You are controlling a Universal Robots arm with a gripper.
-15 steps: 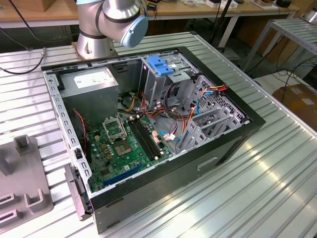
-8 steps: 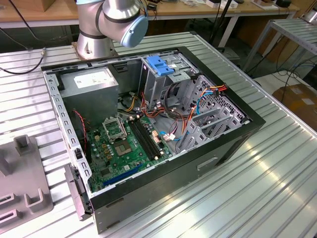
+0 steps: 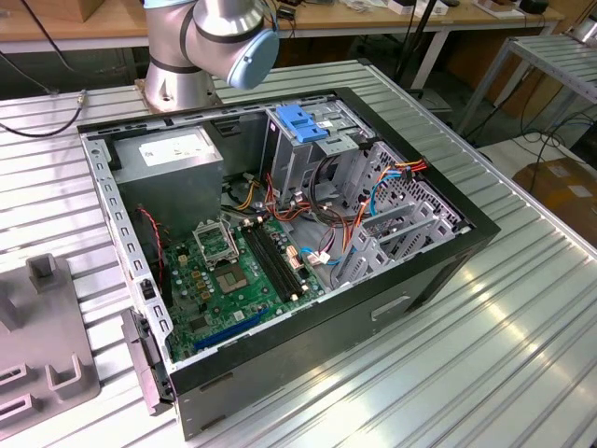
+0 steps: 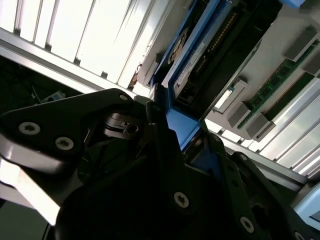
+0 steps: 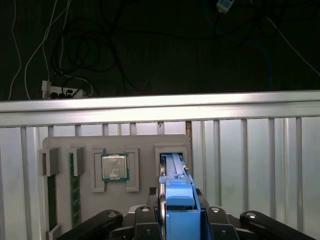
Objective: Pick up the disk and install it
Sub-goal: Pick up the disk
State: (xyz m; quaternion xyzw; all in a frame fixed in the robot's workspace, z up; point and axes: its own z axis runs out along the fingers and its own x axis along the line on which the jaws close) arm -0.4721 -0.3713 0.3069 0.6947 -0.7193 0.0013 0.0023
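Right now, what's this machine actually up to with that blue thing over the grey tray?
The robot arm has its tool clamped on the disk, gripping the blue carrier. It holds the disk edge-on over a slot in the grey parts tray. I can't tell whether the disk's far end is clear of that slot. A processor chip and memory sticks lie in the tray beside it. The open computer case sits on the table, and the disk is not yet in it.

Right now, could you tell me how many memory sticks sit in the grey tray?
2. One memory stick sits beside the processor; the other lies at the tray's outer edge. The claw hides part of the tray.
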